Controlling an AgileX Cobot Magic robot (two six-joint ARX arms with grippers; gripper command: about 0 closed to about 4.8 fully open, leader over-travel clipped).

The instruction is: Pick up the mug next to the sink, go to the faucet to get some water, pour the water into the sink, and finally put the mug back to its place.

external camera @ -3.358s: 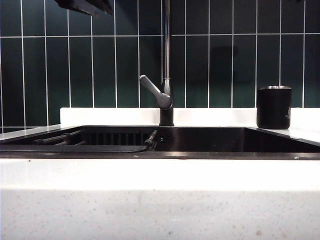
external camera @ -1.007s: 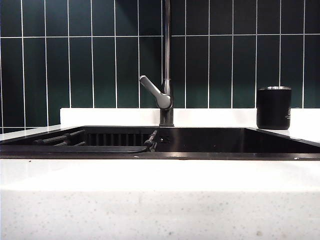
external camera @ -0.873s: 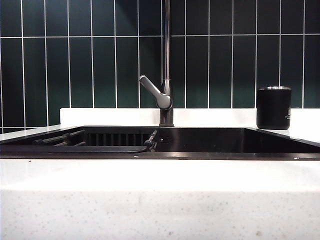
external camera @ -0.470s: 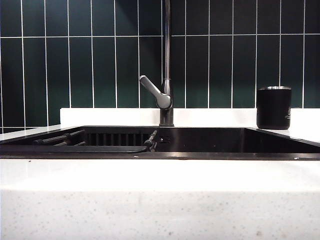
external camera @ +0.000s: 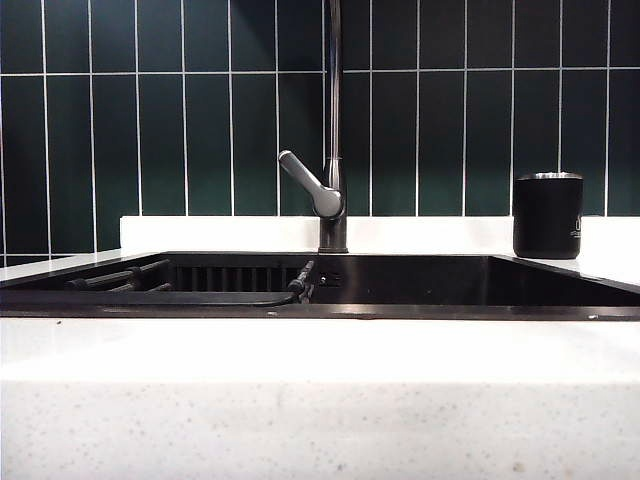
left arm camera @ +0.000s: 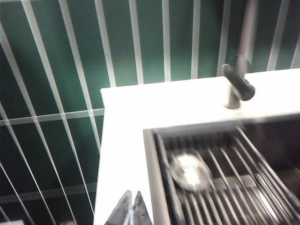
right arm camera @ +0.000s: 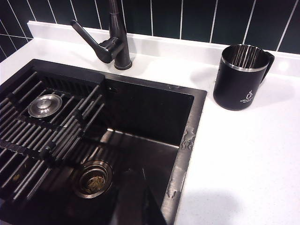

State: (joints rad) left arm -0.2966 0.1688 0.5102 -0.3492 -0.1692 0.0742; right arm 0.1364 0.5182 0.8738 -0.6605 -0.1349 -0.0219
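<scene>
One matte black cylindrical mug with a silver rim (right arm camera: 239, 79), one tall dark grey metal faucet (right arm camera: 118, 37) with one lever, and one dark rectangular sink (right arm camera: 187, 126) set in a white speckled countertop (right arm camera: 243, 154).

The sink holds one dark slatted rack (right arm camera: 47, 126), one round metal disc (right arm camera: 44, 104) lying on it, and one drain (right arm camera: 93, 178).

The mug stands on the counter beside the sink's right edge, near the tiled wall and well apart from the faucet. It is upright, long axis vertical, mouth up.

Only the right wrist view shows the mug's loop handle, pointing away from the sink, as well as the drain. The exterior view shows neither gripper.

The left gripper (left arm camera: 131, 210) is over the counter strip by the sink's rack side, fingertips pressed together and holding nothing.

The right gripper (right arm camera: 153, 211) shows only as a dark sliver over the sink's near right corner, so its jaws cannot be told.
</scene>
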